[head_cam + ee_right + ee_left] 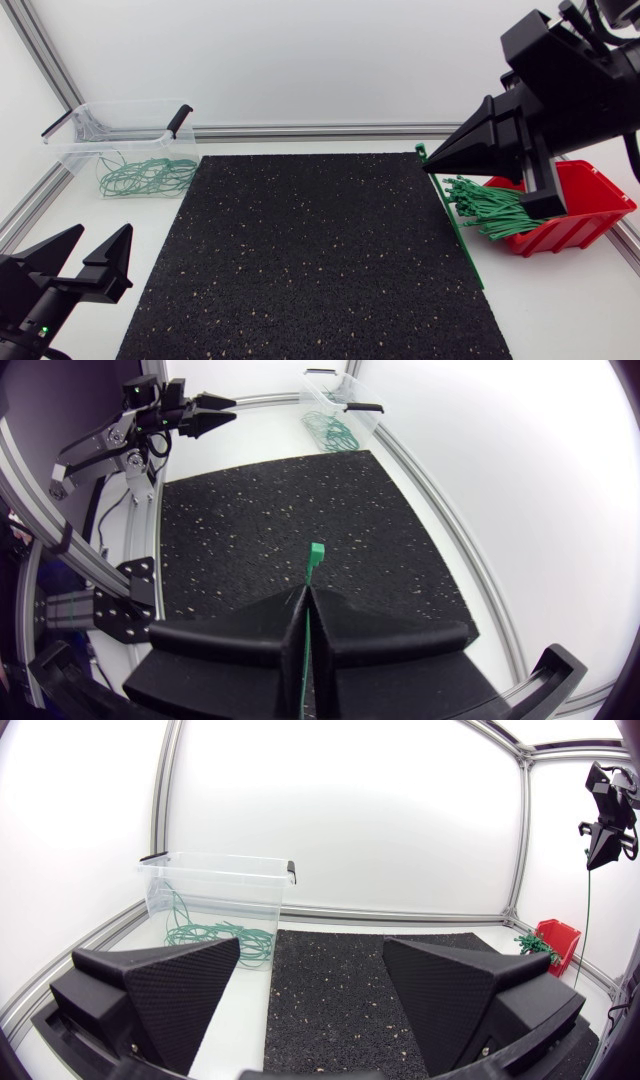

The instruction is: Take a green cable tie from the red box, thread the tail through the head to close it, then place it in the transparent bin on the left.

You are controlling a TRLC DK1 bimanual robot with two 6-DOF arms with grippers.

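Note:
My right gripper (432,165) hangs raised over the mat's right edge, shut on a green cable tie (462,232). The tie's head (316,554) sticks out ahead of the closed fingertips, and its tail hangs down to the mat. In the left wrist view the right gripper (603,832) is high up with the tie (587,920) dangling straight below it. The red box (592,198) behind it holds a bundle of green ties (490,206). The transparent bin (75,150) at the far left holds several looped ties (145,176). My left gripper (85,262) rests open and empty at the near left.
A black speckled mat (310,260) covers the middle of the table. Aluminium frame rails (300,131) run along the table's back and sides. The bin (345,402) and my left gripper (200,415) lie across the mat from the right gripper.

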